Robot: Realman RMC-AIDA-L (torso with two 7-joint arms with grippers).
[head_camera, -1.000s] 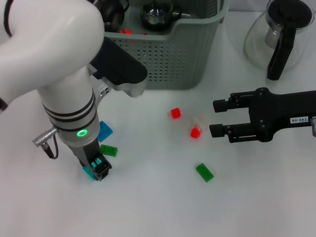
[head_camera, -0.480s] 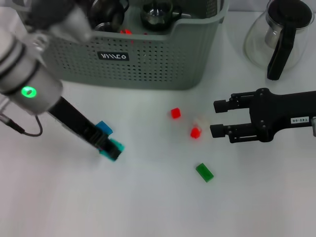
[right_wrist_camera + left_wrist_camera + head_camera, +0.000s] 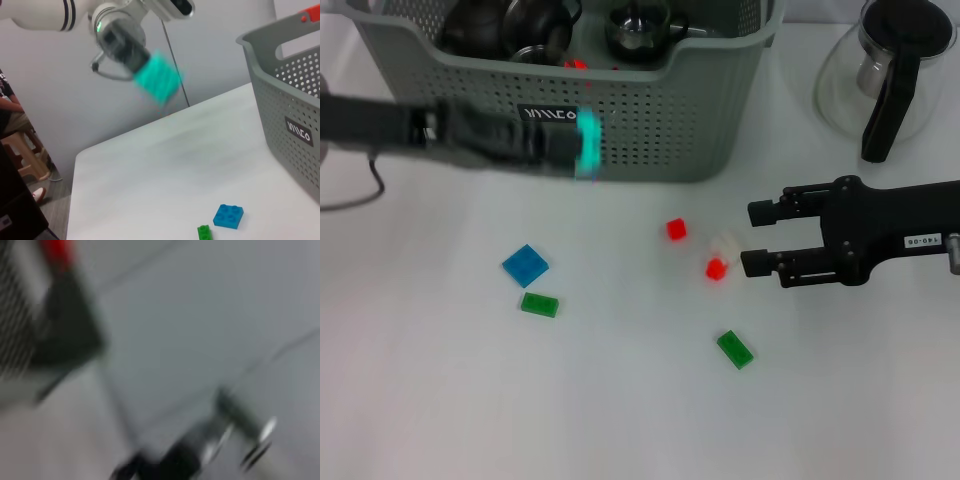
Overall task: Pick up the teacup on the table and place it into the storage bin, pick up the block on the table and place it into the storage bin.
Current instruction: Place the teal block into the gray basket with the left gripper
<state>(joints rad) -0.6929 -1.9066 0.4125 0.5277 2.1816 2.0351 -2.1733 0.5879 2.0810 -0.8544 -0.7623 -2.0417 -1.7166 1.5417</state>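
Along the far edge of the tabletop: the storage bin point(image 3: 650, 110), grey-green and perforated, with a black label facing the near side; dark teaware sits inside it.
Left gripper point(image 3: 582, 145): raised in front of the bin's near wall, beside the label, its arm stretching in from the left edge; it is clamped on a teal block point(image 3: 587, 144), which the right wrist view shows held in the air point(image 3: 158, 78).
Right gripper point(image 3: 756, 238): held well above the right half of the tabletop, pointing toward the left edge, jaws spread apart and holding nothing.
Red blocks: one small red block point(image 3: 716, 268) lies just off the right gripper's lower finger; another red block point(image 3: 676, 229) lies a little farther toward the bin.
Pale piece: a small whitish block point(image 3: 724, 243) rests just beside the red one nearer the right gripper, on its far side, close to the open jaws.
Green blocks: one green block point(image 3: 735, 349) lies toward the near edge, below the right gripper; a second green block point(image 3: 539, 304) lies on the left half.
Blue block point(image 3: 525, 265): flat on the tabletop, just beside the second green one, on its bin side.
Glass teapot point(image 3: 890, 75): at the far right corner, black handle toward the near edge, well apart from the bin.
Left wrist view: smeared, but the bin's edge can still be made out.
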